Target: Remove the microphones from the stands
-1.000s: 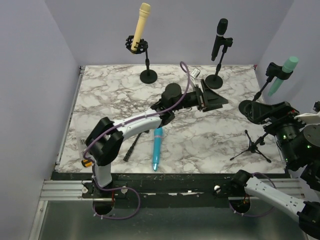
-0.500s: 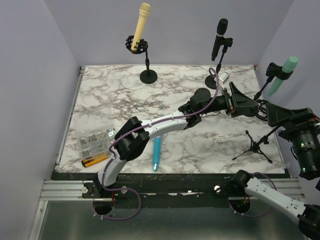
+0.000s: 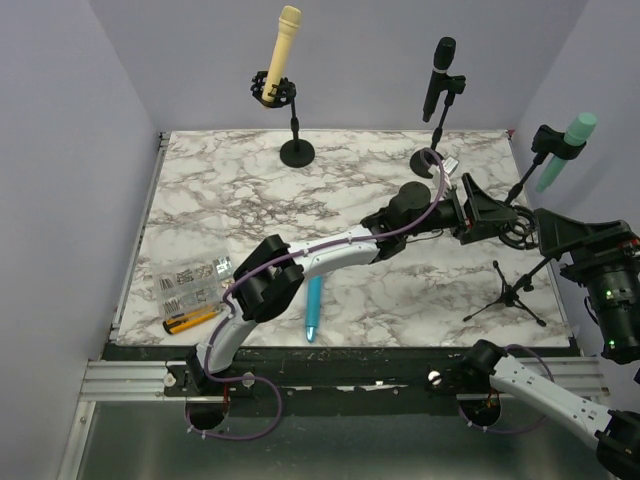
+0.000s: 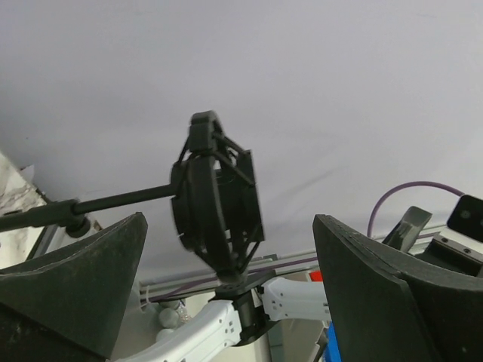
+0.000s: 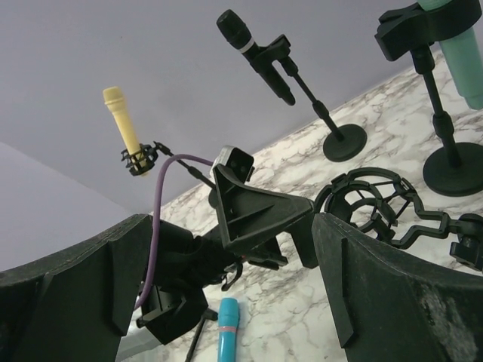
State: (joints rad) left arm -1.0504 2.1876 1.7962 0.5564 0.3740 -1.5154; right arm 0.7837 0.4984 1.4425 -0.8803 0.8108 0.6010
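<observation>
the teal microphone (image 5: 469, 64) right of the shock mount (image 5: 368, 204) runs off the top edge; contents of the packet (image 3: 190, 278) are indistinct.

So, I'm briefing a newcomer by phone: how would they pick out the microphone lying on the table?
Look at the marble table, middle of its front edge. The blue microphone lies flat there. The cream microphone, black microphone and green microphone all sit in stands; only this one lies loose.

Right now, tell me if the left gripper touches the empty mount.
Apart. Left wrist view: mount sits between the left gripper's open fingers, wall showing either side.
</observation>
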